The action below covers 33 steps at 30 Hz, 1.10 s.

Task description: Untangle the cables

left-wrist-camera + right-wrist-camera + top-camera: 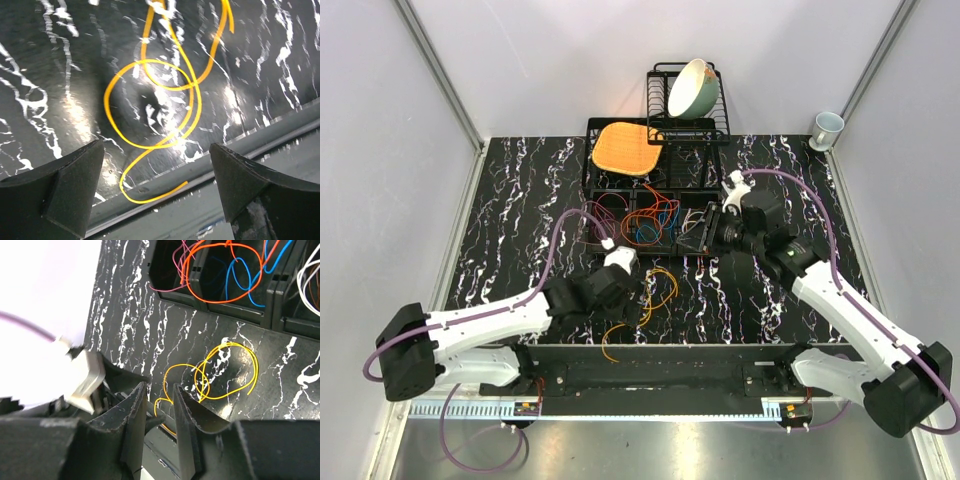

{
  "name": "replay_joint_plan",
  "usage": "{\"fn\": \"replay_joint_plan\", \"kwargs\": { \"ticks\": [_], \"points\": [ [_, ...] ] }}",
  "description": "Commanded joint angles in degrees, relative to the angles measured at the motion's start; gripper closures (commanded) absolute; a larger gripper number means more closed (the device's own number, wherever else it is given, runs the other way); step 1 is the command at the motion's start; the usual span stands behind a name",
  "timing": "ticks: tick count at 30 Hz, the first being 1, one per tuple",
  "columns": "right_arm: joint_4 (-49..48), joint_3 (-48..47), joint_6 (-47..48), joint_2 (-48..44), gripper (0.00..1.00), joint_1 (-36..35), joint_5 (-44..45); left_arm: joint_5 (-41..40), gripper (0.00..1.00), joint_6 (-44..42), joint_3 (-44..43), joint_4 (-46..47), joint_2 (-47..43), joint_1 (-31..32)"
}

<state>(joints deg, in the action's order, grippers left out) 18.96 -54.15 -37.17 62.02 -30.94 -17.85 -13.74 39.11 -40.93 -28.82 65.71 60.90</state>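
left gripper [157, 150] spread wide, empty, with the yellow cable [106, 100] looped on the table [50, 75] just beyond its fingers; right gripper [159, 395] slightly parted, holding nothing.

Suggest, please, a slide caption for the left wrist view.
Open left gripper poised over a looped yellow cable lying on the black marbled table near its edge.

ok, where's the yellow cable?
Left wrist view: the yellow cable lies loose on the table under the open left gripper, by the front edge.
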Motion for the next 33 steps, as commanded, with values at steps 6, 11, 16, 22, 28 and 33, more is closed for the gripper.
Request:
{"fn": "replay_joint_plan", "kwargs": {
  "ticks": [6, 11, 16, 22, 28, 33],
  "points": [
    [-1.1, 0.2, -0.1, 2.1, 0.67, -0.4, 1.1, 1.3, 0.12, -11.7, -10.2, -1.3, 7.5, 4.8],
    [-0.9, -0.1, -0.2, 2.4, 0.67, -0.4, 1.1, 0.6, 0.18, -12.4, -13.8, -2.3, 17.9, 4.9],
    [-0.2, 0.4, 0.0, 1.7, 0.68, -0.4, 1.7, -0.2, 0.21, -12.2, -15.5, -2.2, 22.8, 4.9],
    [-0.2, 0.7, 0.0, 2.0, 0.67, -0.4, 1.9, -0.8, 0.27, -12.2, -14.9, -1.8, 25.2, 4.9],
    [-0.6, 0.1, 0.0, 3.0, 0.68, -0.4, 1.8, -0.5, 0.43, -11.8, -13.9, -1.2, 27.2, 4.9],
    [-0.6, 0.1, 0.1, 3.1, 0.68, -0.4, 1.6, -1.4, 0.58, -11.6, -13.5, -1.1, 28.1, 4.9]
  ]
}}
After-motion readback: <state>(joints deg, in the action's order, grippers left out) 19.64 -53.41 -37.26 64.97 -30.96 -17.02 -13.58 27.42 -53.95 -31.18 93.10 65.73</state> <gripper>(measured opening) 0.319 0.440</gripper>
